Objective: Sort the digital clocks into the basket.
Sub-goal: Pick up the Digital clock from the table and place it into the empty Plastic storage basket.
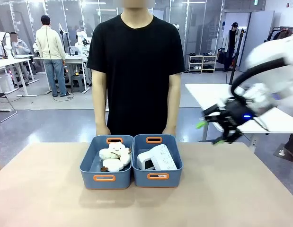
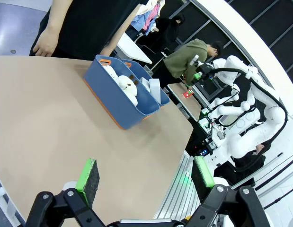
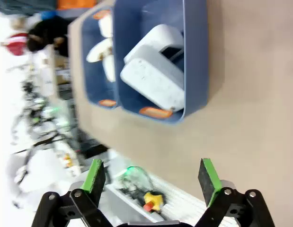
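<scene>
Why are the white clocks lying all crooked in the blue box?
Both digital clocks lie tilted, leaning against each other inside the right basket. They look dropped in, not damaged. The plush toys fill the left basket. Nothing spilled.

Bright, even indoor light from overhead, soft shadows under the baskets (image 1: 106, 178) on the table (image 1: 51, 189). Front view sharp except the right arm (image 1: 274, 52) and right gripper (image 1: 210, 133), smeared by motion blur. Right wrist view blurred except the gripper fingers, bkgd washed out white at left. Left wrist view crisp, wide-angle bend at edges, glare on floor top left
</scene>
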Motion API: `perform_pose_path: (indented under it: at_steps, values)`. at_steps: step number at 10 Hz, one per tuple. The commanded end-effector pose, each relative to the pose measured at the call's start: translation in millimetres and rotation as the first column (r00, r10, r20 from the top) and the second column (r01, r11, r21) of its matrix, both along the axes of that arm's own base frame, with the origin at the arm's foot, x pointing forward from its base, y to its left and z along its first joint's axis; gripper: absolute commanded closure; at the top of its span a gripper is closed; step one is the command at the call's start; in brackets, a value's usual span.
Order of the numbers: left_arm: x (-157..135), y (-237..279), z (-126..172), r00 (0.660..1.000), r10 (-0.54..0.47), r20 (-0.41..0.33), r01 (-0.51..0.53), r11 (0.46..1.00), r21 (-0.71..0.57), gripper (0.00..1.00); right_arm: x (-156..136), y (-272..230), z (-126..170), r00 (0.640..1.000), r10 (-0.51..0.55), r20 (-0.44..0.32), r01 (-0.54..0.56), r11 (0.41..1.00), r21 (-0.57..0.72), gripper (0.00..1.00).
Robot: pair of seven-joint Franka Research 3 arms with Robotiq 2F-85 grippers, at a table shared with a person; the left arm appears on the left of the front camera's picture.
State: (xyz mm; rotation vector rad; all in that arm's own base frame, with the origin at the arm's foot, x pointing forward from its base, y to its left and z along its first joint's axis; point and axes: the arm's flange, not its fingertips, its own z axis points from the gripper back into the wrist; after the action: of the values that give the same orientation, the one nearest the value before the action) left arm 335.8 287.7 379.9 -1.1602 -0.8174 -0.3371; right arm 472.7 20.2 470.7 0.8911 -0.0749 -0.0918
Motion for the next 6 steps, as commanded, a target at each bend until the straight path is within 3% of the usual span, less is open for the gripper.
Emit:
perform_pose_path:
  at_steps: [1,3,4,6]
  values:
    - [-1,-3,3,1.0,0.009,-0.01,-0.009,1.0,0.002,0.0,-21,-105,-12,0.999,-0.047,0.0,0.045,0.965,0.258,0.0]
    - [-1,-3,3,1.0,0.009,-0.01,-0.009,1.0,0.002,0.0,-43,-186,-20,0.994,-0.105,0.009,0.09,0.894,0.439,0.0]
    - [-1,-3,3,1.0,0.009,-0.01,-0.009,1.0,0.002,0.0,-56,-226,-31,0.99,-0.134,0.031,0.094,0.827,0.555,0.0]
    - [-1,-3,3,1.0,0.009,-0.01,-0.009,1.0,0.002,0.0,-70,-260,-46,0.98,-0.196,0.047,0.123,0.768,0.628,0.0]
